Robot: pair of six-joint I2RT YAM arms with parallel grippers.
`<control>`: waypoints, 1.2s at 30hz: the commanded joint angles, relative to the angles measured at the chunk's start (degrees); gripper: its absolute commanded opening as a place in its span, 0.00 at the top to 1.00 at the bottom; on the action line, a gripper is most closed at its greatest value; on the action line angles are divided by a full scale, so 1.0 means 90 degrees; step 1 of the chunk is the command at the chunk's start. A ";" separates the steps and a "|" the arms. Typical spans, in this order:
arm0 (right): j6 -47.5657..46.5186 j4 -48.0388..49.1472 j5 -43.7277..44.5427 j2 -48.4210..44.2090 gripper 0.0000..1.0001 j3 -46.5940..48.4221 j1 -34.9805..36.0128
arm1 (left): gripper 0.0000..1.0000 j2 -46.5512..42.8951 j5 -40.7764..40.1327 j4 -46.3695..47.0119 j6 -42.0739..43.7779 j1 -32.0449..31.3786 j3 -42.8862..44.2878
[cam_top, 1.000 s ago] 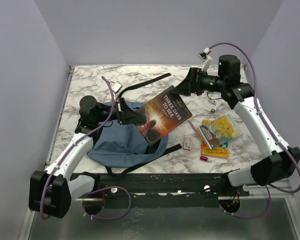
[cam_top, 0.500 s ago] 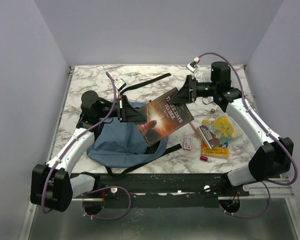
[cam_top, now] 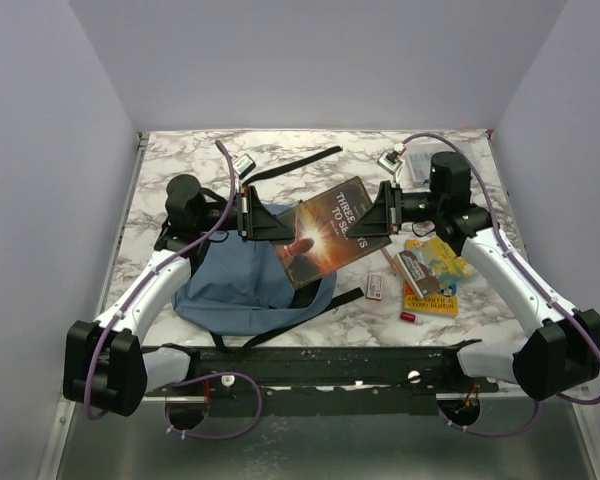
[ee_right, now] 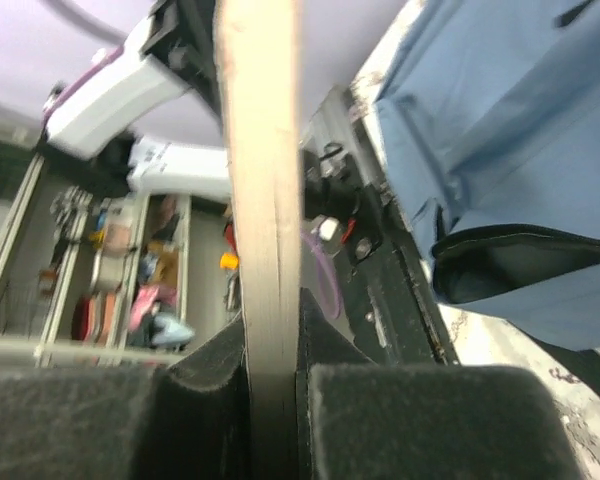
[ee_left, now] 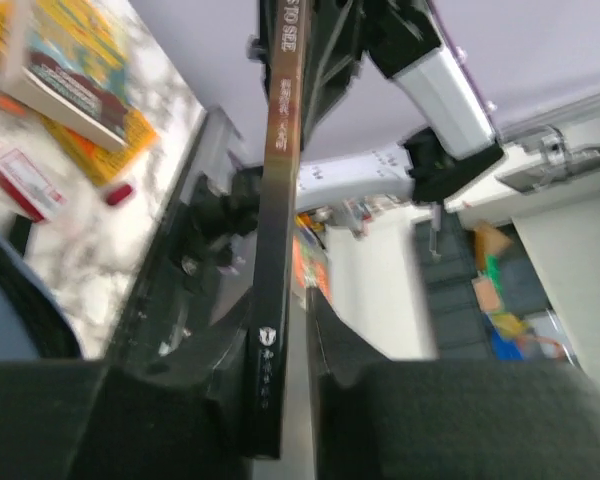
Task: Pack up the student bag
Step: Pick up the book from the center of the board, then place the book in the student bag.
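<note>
The student bag (cam_top: 242, 285), slate-blue with black straps, lies flat on the marble table at left centre. A dark book (cam_top: 330, 230) titled "Three Days to See" hangs tilted above the bag's right side, held between both arms. My left gripper (cam_top: 280, 230) has its jaws on the book's spine (ee_left: 278, 200); a thin slit of light shows beside one pad. My right gripper (cam_top: 368, 222) is shut on the opposite page edge (ee_right: 260, 150), with both pads pressed against it. The right wrist view shows the bag (ee_right: 500, 120) below.
To the right of the bag lie a yellow book with a smaller book on top (cam_top: 435, 268), a small card box (cam_top: 375, 288), a pen (cam_top: 388, 258) and a little red item (cam_top: 408, 317). A black strap (cam_top: 295, 163) trails toward the table's back.
My right gripper swung down from the back of the table to the book's right edge and shut on it. The book shifted a little right and lies flatter. The left arm barely moved.
</note>
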 commanded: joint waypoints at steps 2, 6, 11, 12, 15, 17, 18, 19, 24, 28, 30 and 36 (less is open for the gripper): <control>-0.1111 -0.2567 0.4014 -0.0296 1.00 0.1039 -0.0120 | 0.48 -0.0750 -0.2982 -0.4383 0.2978 -0.0263 0.0591; -0.0954 -0.3273 0.7218 -0.0715 1.00 0.1204 -0.0155 | 0.26 -0.0898 -0.5197 -0.5521 0.3648 -0.0935 0.0640; -0.1048 -0.3764 0.9396 -0.1034 1.00 0.1177 -0.0153 | 0.24 -0.0405 -0.6720 -0.5658 0.4112 -0.2086 0.0888; -0.1110 -0.3785 0.9486 -0.1080 1.00 0.1160 -0.0152 | 0.24 -0.0168 -0.6866 -0.5729 0.4241 -0.2248 0.1014; -0.1266 -0.3735 0.9440 -0.1222 1.00 0.1092 -0.0152 | 0.26 0.0517 -0.6995 -0.5915 0.4711 -0.2543 0.1434; -0.1343 -0.3679 0.9301 -0.1321 1.00 0.1044 -0.0163 | 0.29 0.1015 -0.7038 -0.6101 0.5031 -0.2719 0.1726; -0.1374 -0.3650 0.9230 -0.1367 1.00 0.1014 -0.0161 | 0.32 0.1233 -0.7062 -0.6220 0.5183 -0.2801 0.1877; -0.1372 -0.3637 0.9176 -0.1407 0.99 0.0986 -0.0162 | 0.33 0.1502 -0.7161 -0.6328 0.5332 -0.2883 0.2043; -0.1275 -0.3615 0.8488 -0.1480 1.00 0.0840 -0.0164 | 0.44 0.2437 -0.7707 -0.6673 0.5665 -0.3079 0.2643; -0.1240 -0.3698 0.7948 -0.1461 1.00 0.0793 -0.0162 | 0.58 0.2806 -0.8099 -0.6789 0.5925 -0.3091 0.2874; -0.1264 -0.3739 0.7541 -0.1470 1.00 0.0841 -0.0162 | 0.70 0.2821 -0.8246 -0.6860 0.6020 -0.3089 0.2945; -0.0942 -0.3908 0.6030 -0.1180 1.00 0.1116 -0.0163 | 1.00 0.1927 -0.9625 -0.6627 0.5730 -0.3089 0.2738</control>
